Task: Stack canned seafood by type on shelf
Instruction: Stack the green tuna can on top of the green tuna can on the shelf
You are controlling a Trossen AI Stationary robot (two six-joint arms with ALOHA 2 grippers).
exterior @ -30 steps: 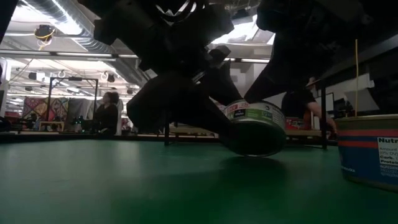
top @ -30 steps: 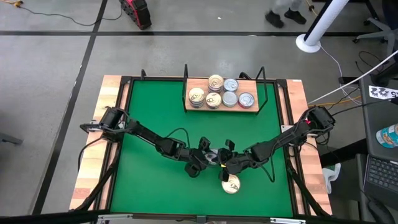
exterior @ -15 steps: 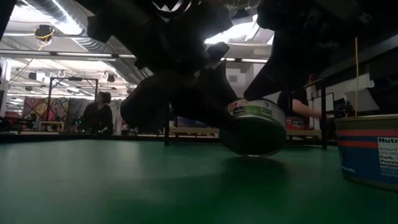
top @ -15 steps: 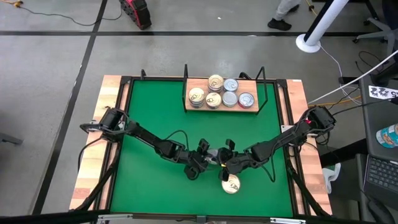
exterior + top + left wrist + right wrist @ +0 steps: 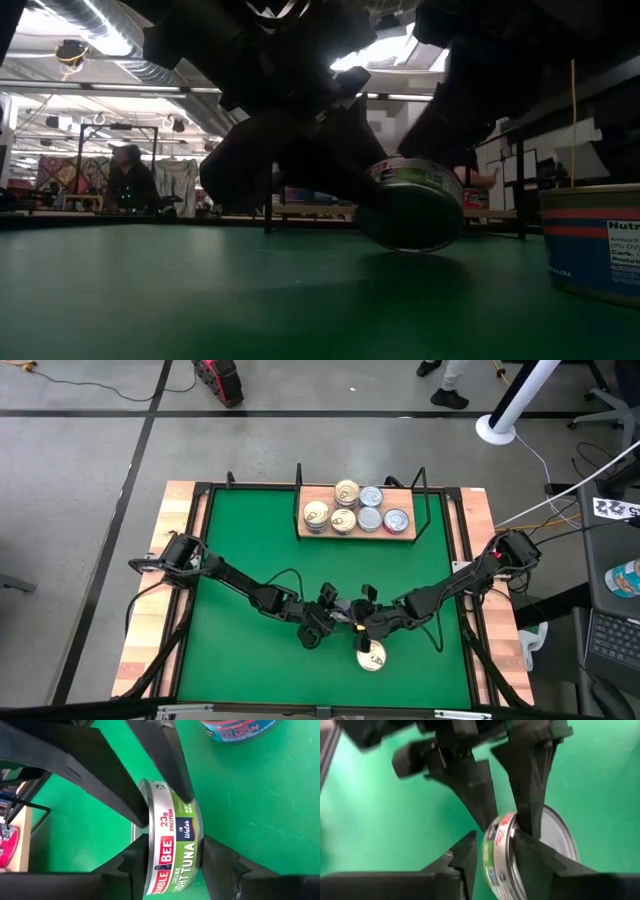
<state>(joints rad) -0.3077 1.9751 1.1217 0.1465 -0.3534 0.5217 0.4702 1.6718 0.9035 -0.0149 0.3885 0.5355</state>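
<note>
Tin (image 5: 172,850): green-labelled tuna, on edge just above the mat mid-table, both grippers on it, likely a handover.
Left gripper (image 5: 172,862): fingers clamped on its flat faces.
Right gripper (image 5: 492,847): fingers around it; grip unclear.
Shelf (image 5: 400,536): far edge, at least six tins sorted.
Spare tin (image 5: 372,657): near edge.

Both arms (image 5: 270,598) crowd the green table (image 5: 240,540) near its middle, with a lone tin (image 5: 372,657) just beside them. The shelf (image 5: 358,525) fills the middle of the rear edge; only the rear left corner lies wide open.
</note>
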